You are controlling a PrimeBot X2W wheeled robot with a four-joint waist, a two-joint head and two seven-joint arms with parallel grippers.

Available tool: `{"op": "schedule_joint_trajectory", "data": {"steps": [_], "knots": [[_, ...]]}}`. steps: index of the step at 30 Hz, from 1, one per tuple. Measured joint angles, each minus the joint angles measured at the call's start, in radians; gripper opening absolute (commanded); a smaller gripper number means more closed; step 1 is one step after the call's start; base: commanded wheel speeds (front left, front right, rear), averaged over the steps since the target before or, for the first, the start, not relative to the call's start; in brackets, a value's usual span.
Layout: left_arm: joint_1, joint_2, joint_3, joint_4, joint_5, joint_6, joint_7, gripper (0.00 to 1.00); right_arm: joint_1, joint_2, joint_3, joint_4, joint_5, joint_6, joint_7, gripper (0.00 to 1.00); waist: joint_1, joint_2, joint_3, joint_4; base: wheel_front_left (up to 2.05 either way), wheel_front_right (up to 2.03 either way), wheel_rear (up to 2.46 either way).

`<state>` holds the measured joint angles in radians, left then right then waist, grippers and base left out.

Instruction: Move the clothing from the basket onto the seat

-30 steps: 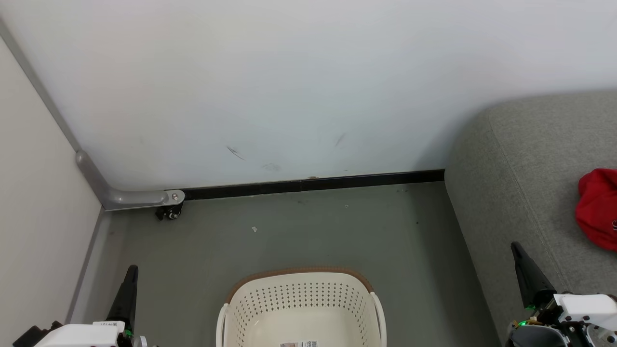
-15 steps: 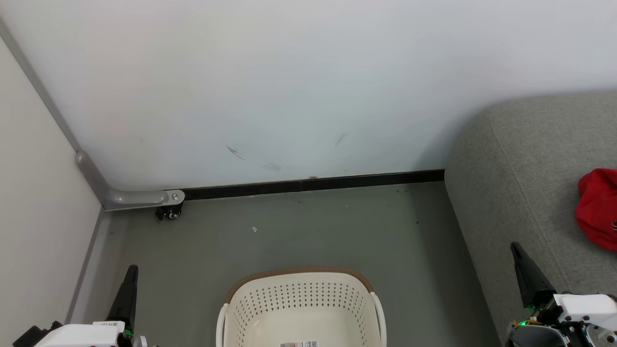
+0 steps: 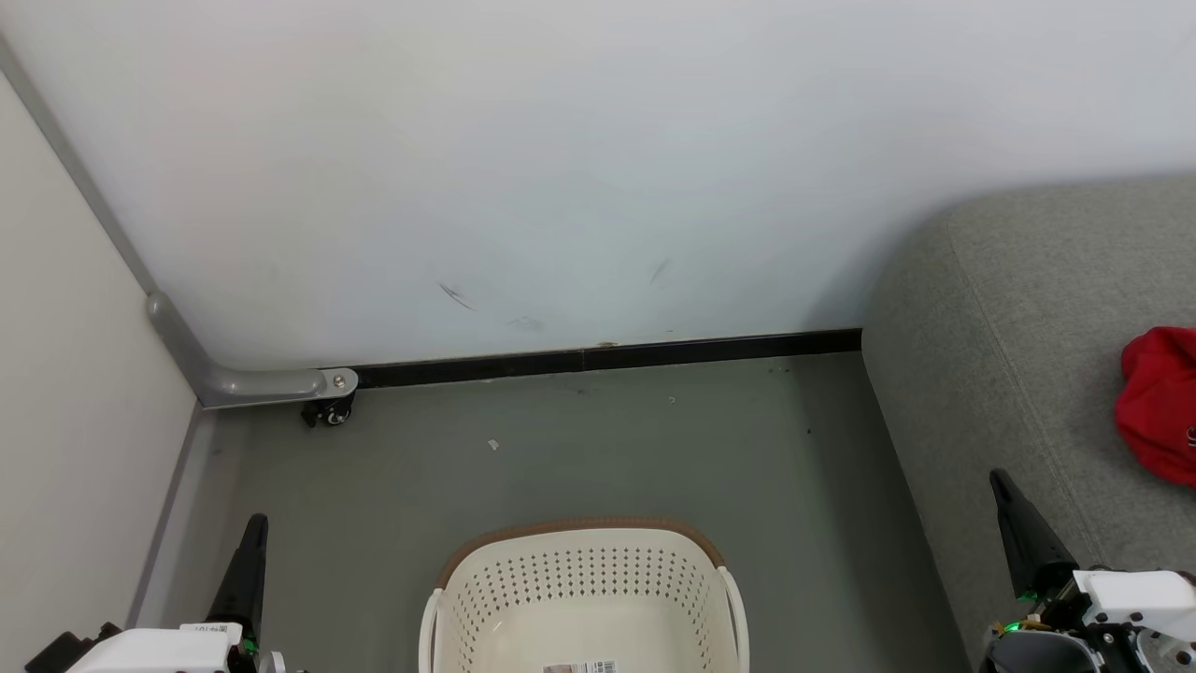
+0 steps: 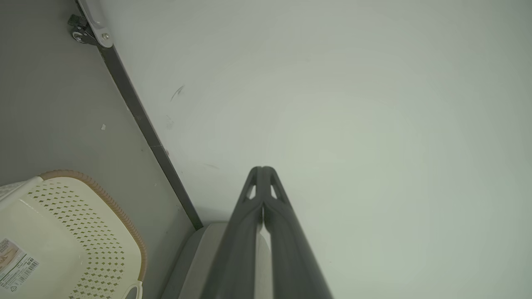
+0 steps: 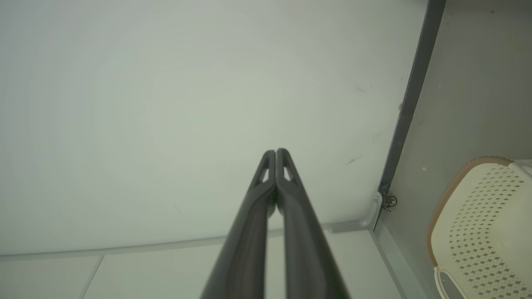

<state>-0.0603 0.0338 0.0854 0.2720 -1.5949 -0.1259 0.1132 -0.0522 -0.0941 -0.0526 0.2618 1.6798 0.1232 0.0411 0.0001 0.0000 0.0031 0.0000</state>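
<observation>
Status: red clothing (image 3: 1159,402) on seat (image 3: 1018,299)

The left gripper (image 3: 256,520) stands at the lower left of the head view and points up. In its wrist view the two dark fingers (image 4: 245,232) meet at the tips, fully closed, with nothing between them. The right gripper (image 3: 999,477) stands at the lower right, seen against the side of the grey upholstered seat. Its fingers are likewise pressed together and grip nothing.

The red clothing lies bunched on the seat cushion at the right edge of the head view (cut off by the frame, so the number of garments cannot be told). The cream laundry basket (image 3: 579,570) sits on the grey floor (image 3: 561,449) between the two grippers, left of the seat and apart from it. A barcode label (image 3: 581,667) shows on the basket's floor.
</observation>
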Motion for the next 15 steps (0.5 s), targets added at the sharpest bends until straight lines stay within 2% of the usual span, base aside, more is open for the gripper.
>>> {"op": "schedule_joint_trajectory", "data": {"steps": [15], "knots": [[0.0, 0.0, 0.0, 0.0, 0.0, 0.0, 0.0, 0.0, 0.0, 0.001, -0.001, 0.0, 0.0, 0.0, 0.003, 0.0, 0.0, 0.0, 0.0, 0.0, 0.0, 0.0, 0.0]]}}
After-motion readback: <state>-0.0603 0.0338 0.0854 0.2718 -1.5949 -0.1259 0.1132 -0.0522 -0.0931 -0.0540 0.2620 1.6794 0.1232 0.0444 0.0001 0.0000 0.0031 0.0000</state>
